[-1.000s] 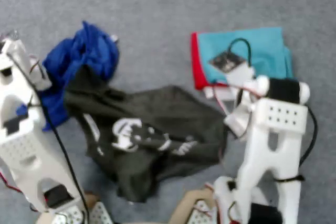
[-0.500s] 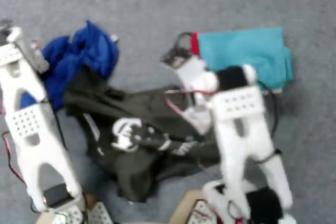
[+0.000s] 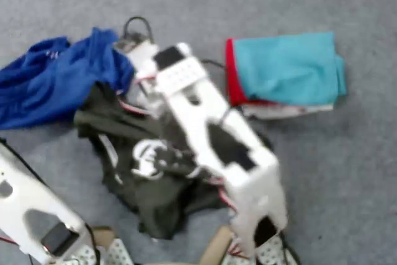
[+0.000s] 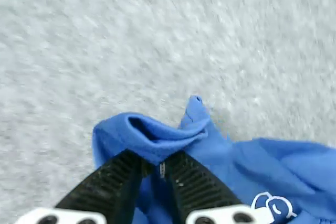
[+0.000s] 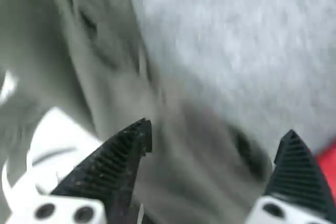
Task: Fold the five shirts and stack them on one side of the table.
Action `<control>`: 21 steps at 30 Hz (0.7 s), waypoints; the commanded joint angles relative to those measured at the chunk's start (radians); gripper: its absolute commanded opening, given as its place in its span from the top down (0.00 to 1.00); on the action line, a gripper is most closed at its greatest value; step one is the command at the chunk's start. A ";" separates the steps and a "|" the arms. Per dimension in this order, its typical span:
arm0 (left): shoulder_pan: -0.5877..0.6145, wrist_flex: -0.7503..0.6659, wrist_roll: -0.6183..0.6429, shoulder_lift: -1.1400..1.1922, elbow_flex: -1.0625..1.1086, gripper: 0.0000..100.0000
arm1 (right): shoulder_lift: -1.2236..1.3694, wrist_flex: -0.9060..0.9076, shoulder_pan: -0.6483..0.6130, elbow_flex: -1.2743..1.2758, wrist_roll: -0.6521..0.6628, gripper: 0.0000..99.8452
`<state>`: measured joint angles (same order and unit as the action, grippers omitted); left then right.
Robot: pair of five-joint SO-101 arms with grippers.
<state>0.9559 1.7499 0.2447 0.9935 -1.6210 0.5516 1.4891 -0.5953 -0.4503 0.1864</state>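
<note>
"Blue shirt [image 4: 226,150] in your left claw [image 4: 155,165], was it?"

"It was. My left claw was clenched on a raised fold at that shirt's edge, with the grey table [image 4: 157,35] beneath. From above, the blue shirt [image 3: 56,85] lay spread toward the left side, crumpled."

"And your right claw [image 5: 216,132]?"

"Spread wide and grasping nothing. It hung over the dark shirt [image 5: 100,51], one toothed finger [image 5: 123,153] above the cloth near its white print. A sliver of red showed beside the other."

"Where did that dark shirt lie?"

"Mid-table, rumpled, print up [image 3: 161,172], its far corner touching the blue one. My right arm [image 3: 211,134] crossed above it, wrist end close to the blue shirt's right edge."

"What about the folded ones?"

"They were stacked on the right side, apart from the loose two: a teal shirt [image 3: 285,69] on top, a red shirt [image 3: 231,82] showing along its left edge, and a white shirt [image 3: 282,112] peeking out along the near edge."
</note>
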 commanded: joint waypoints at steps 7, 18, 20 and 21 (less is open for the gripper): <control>0.113 0.011 0.060 -0.176 -0.042 0.80 | 0.601 0.104 -0.127 -0.880 -0.084 0.63; 0.119 0.014 0.006 -0.201 0.005 0.80 | 0.817 0.229 -0.104 -1.211 -0.080 0.97; 0.114 0.014 -0.023 -0.230 0.056 0.80 | 0.783 0.253 -0.077 -1.224 -0.084 0.99; 0.111 0.014 -0.029 -0.249 0.093 0.80 | 0.757 0.269 -0.061 -1.222 -0.084 0.99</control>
<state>1.0740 1.7530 0.2463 0.8477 -1.5796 1.3894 1.7269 -0.7027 -1.6303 0.1112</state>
